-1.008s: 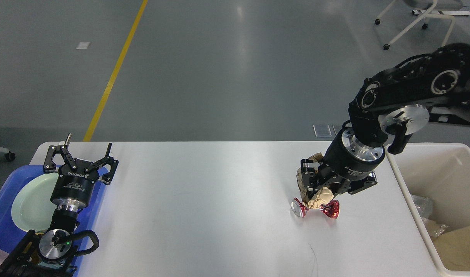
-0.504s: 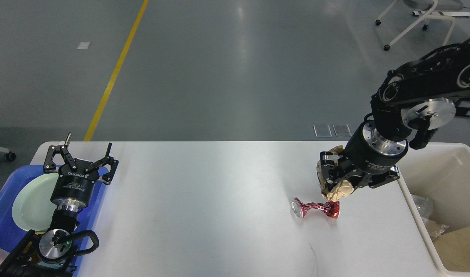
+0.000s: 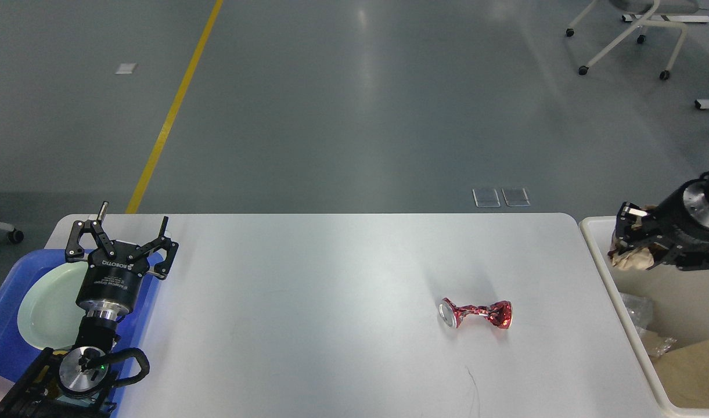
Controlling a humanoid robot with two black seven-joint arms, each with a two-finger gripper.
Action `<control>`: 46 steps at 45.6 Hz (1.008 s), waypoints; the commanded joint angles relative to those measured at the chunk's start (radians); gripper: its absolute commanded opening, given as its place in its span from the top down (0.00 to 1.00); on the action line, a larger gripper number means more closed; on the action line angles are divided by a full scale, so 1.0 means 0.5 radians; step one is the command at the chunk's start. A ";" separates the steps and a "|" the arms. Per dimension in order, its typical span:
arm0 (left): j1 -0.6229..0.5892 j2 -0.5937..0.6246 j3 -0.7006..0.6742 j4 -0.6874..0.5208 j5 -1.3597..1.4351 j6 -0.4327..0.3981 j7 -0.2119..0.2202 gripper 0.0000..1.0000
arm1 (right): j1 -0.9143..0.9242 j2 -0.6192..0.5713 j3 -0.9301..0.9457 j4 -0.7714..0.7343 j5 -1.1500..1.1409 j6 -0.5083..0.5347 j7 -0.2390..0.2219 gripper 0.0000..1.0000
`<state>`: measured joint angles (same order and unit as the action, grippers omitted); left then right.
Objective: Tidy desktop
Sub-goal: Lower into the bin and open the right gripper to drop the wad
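The white desktop (image 3: 331,290) fills the lower half of the head view. A crushed red can (image 3: 476,313) lies on it right of centre. My right gripper (image 3: 630,247) hangs over the cream bin (image 3: 598,255) at the right edge, shut on a crumpled wad of brown paper (image 3: 632,261). At the left, my left gripper (image 3: 122,232) stands open and empty, its fingers spread over the far corner of the blue tray (image 3: 0,319).
A pale green plate (image 3: 46,307) lies in the blue tray. The cream bin holds brown paper (image 3: 691,371) and clear plastic (image 3: 636,307). A yellow floor line and wheeled chair legs (image 3: 621,35) lie beyond the table.
My right arm has carried the brown paper wad from above the desktop beside the can rightward, to above the bin. The can and left arm have not moved.
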<state>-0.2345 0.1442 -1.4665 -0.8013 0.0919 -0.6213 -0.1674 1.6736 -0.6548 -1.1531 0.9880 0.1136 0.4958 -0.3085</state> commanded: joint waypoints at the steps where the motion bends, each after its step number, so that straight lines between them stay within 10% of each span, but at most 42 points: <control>1: 0.000 0.000 0.000 -0.002 0.000 0.000 0.000 0.04 | -0.398 -0.053 0.226 -0.374 -0.009 -0.007 0.003 1.00; 9: 0.000 0.000 0.000 0.001 0.000 0.000 0.000 0.04 | -1.027 -0.022 0.563 -0.868 -0.012 -0.236 0.009 1.00; 23: 0.000 0.000 0.000 -0.002 0.000 0.000 0.000 0.04 | -1.788 0.413 0.665 -1.285 -0.015 -1.252 0.013 1.00; 46: 0.000 0.000 0.000 -0.002 0.000 0.000 0.000 0.04 | -2.126 0.696 0.659 -1.660 -0.006 -1.351 0.009 1.00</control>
<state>-0.2347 0.1442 -1.4665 -0.8022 0.0920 -0.6213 -0.1673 0.6134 -0.3077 -0.8227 0.1595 0.1094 -0.1819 -0.3033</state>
